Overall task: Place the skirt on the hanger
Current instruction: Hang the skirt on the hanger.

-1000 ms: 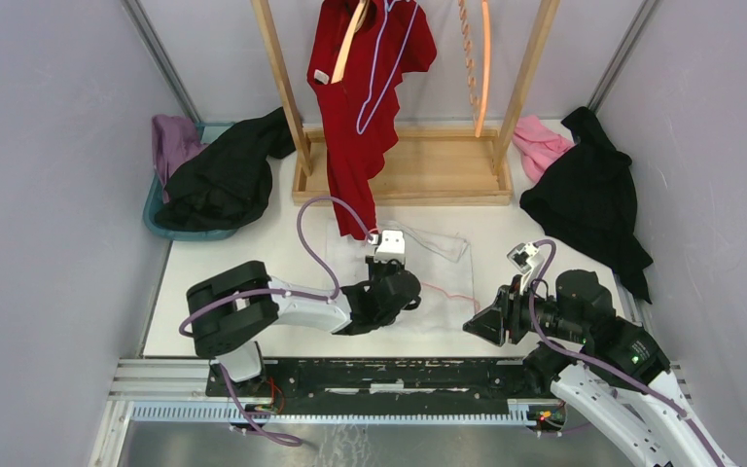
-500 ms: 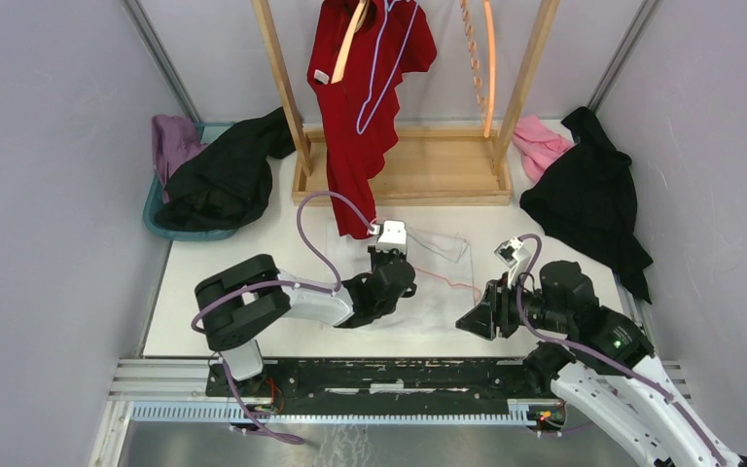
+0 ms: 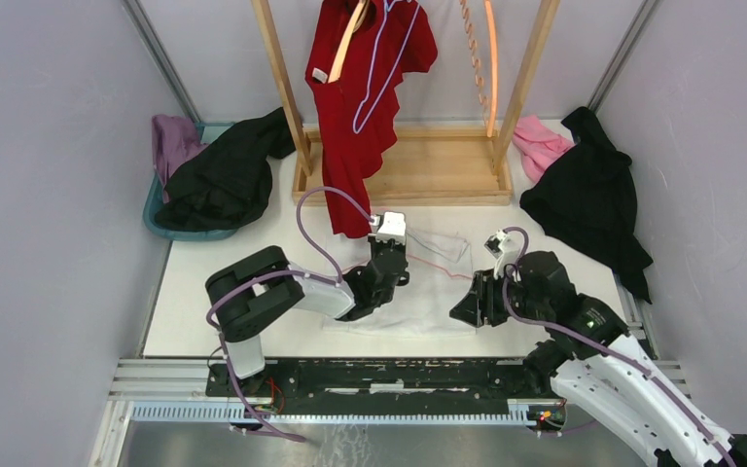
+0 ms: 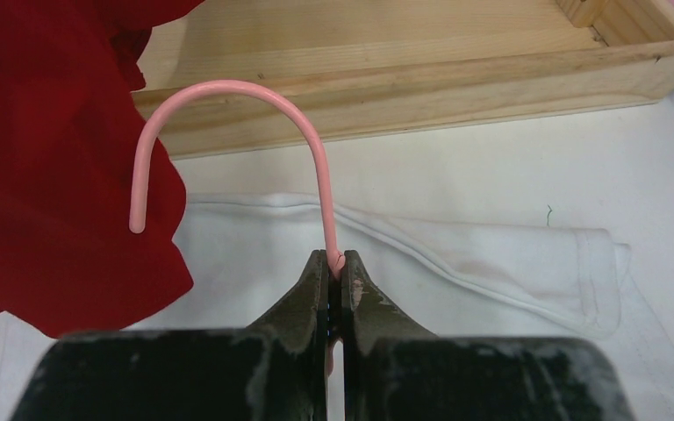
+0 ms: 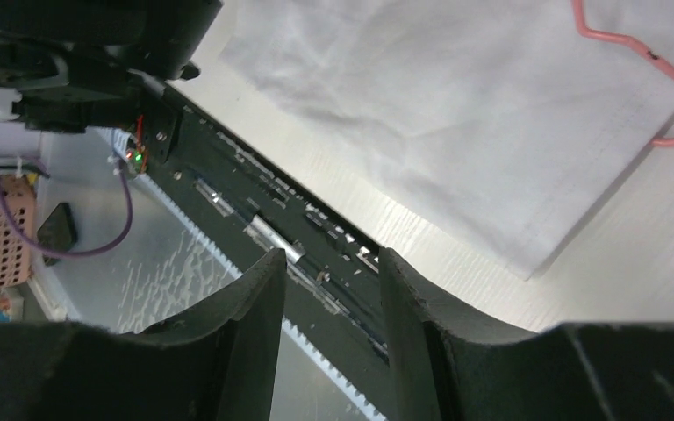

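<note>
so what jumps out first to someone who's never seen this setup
The red garment hanging from the wooden rack at the back centre grabs the eye first. Below it, the left gripper has its jaws shut on the neck of a pink hanger over a white skirt lying flat on the table. A black garment lies heaped at the right.

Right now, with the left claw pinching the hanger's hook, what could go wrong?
1. The left claw holds the pink hanger only by its thin hook stem, so it could twist or slip.
2. The hook's tip sits beside the hanging red garment and might snag it.
3. The open right claw points past the white skirt's edge, so a grab could miss.
</note>
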`<state>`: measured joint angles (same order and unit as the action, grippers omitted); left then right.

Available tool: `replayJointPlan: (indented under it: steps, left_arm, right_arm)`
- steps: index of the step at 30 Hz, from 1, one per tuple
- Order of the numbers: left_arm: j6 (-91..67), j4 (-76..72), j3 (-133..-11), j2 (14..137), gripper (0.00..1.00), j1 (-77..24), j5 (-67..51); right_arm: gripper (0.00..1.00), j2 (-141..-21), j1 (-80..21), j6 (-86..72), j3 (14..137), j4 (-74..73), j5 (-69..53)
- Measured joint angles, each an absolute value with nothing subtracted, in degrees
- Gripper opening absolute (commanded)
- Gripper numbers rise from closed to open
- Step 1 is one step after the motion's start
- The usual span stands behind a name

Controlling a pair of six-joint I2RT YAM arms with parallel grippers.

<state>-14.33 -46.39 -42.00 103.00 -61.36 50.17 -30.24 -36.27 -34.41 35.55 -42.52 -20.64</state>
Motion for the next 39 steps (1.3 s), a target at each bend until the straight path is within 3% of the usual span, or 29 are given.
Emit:
replayJointPlan:
  steps: [9,23,32,39]
  left_arm:
    - [-12.7,-50.3,-42.0,104.0,0.03,-57.9,43.5]
    - [-12.4,-51.4,-42.3,104.5,0.03,-53.2,32.8]
    - [-12.3,-50.9,-43.4,104.6,0.03,-51.7,29.8]
    - [-12.4,-46.5,-44.1,102.6,0.03,-51.8,30.5]
  right_arm:
    - [0.49,-39.1,-38.8,-37.8,29.8,-33.6,-13.6]
    - [0.49,-58.5,-54.6,-41.8,29.0,-17.1,-0.5]
    - [0.48,-61.8,-59.0,-43.5,29.0,-13.4,3.9]
    - [0.49,-57.1,-59.4,-45.0,29.0,-15.6,7.5]
